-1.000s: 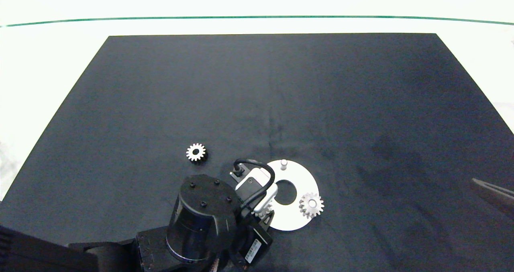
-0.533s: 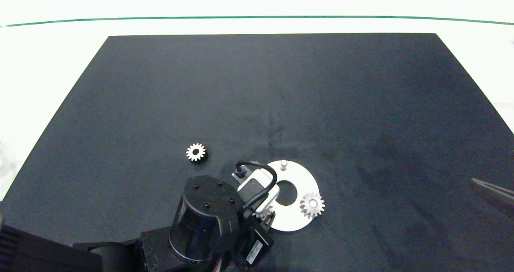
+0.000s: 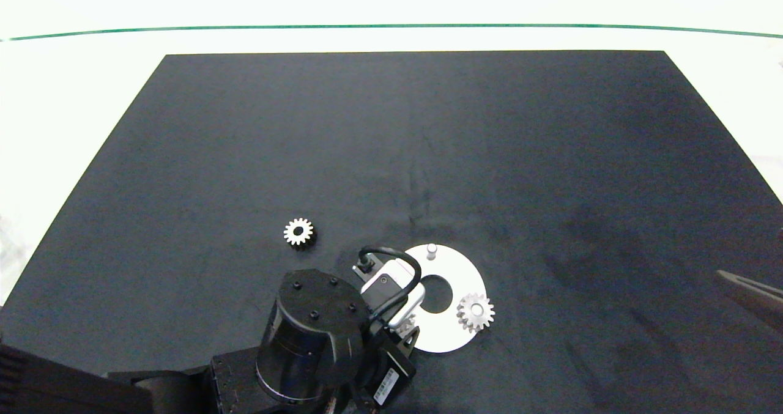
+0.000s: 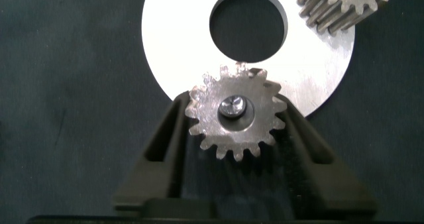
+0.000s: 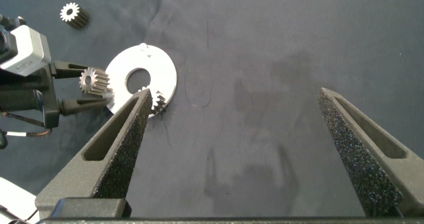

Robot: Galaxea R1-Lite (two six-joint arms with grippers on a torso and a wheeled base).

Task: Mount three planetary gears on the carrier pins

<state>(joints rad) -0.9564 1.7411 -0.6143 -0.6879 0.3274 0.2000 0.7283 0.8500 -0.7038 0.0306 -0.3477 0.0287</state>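
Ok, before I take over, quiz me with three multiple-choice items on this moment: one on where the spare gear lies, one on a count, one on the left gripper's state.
1. Where does the loose gear lie?
A. on the black mat, left of the disc
B. in the disc's central hole
C. in the right gripper

2. How many carrier pins stand bare?
A. none
B. one
C. three

3. What is the left gripper doing?
A. open over bare mat
B. shut on a gear at a pin
C. out of view

Key: 1 A, it sits apart from the white disc. 2 B, only the far pin is bare; one gear is seated. 3 B, its fingers flank the held gear, whose bore shows a pin tip. The right gripper hangs open, idle.
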